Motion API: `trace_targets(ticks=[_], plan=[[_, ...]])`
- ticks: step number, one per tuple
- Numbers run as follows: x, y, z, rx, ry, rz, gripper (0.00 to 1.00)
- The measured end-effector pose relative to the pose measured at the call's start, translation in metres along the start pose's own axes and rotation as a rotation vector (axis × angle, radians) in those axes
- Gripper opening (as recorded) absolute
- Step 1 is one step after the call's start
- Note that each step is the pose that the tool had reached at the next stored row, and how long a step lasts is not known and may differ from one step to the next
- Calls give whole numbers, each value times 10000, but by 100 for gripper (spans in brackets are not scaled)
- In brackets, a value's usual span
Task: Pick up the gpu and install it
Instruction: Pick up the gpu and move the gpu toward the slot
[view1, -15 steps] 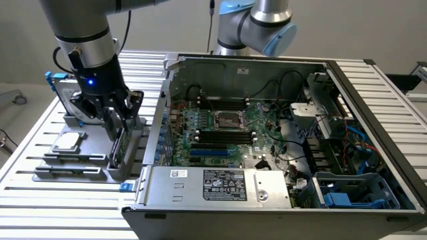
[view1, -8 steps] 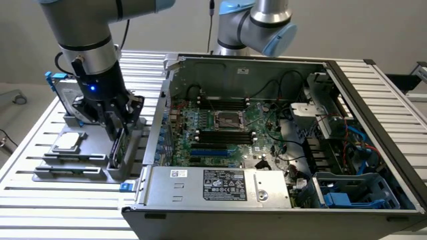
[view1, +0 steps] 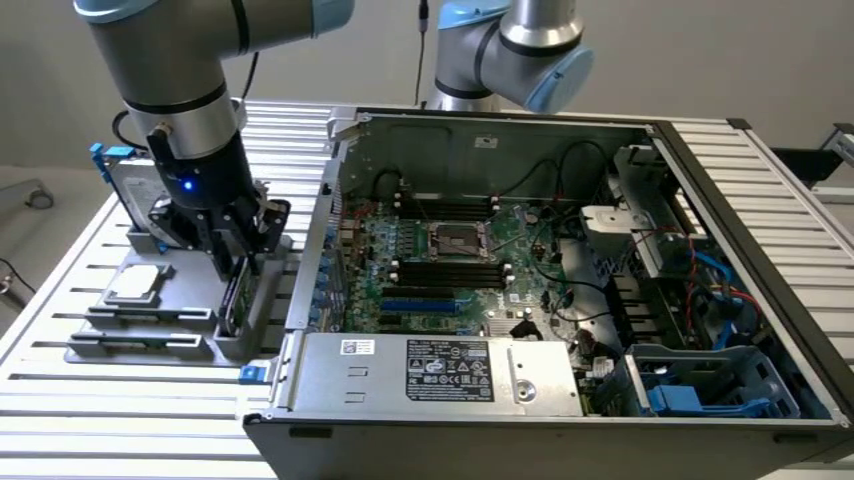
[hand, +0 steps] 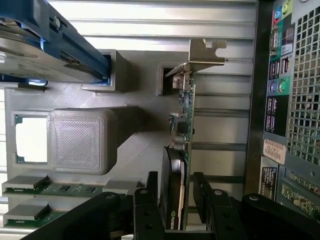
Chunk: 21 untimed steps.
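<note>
The gpu (hand: 182, 120) stands on edge in a slot of the grey holder (hand: 135, 145), its silver bracket (hand: 205, 52) at the end away from me and its glossy black cover (hand: 171, 175) near my fingers. My gripper (hand: 176, 200) straddles the card, one black finger (hand: 152, 197) beside the cover and the other (hand: 202, 197) beside the green board, with a thin gap on each side. In the exterior view the gripper (view1: 235, 258) reaches down into the holder (view1: 147, 330) over the gpu (view1: 228, 300), to the left of the open computer case (view1: 534, 130).
A silver hard drive in a blue frame (view1: 127, 175) stands at the holder's back, and a silver processor chip (view1: 138, 283) lies in its recess. The case's motherboard (view1: 454, 260) has blue slots (view1: 416, 300). The case's rear panel (hand: 295, 100) runs close beside the gpu. A second arm (view1: 514, 50) stands behind the case.
</note>
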<state>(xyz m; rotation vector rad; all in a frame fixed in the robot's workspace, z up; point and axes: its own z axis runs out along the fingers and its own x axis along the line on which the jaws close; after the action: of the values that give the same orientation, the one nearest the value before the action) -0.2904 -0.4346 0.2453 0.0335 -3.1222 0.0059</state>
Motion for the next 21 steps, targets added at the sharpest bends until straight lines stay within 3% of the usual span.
trace_targets(ticks=[10, 18, 20, 21], plan=[[-2, 9, 21, -68, -5, 22, 42], [-1, 21, 29, -79, 23, 119, 42], [-1, 21, 30, -80, 29, 127, 40], [-1, 20, 30, -80, 31, 127, 34]])
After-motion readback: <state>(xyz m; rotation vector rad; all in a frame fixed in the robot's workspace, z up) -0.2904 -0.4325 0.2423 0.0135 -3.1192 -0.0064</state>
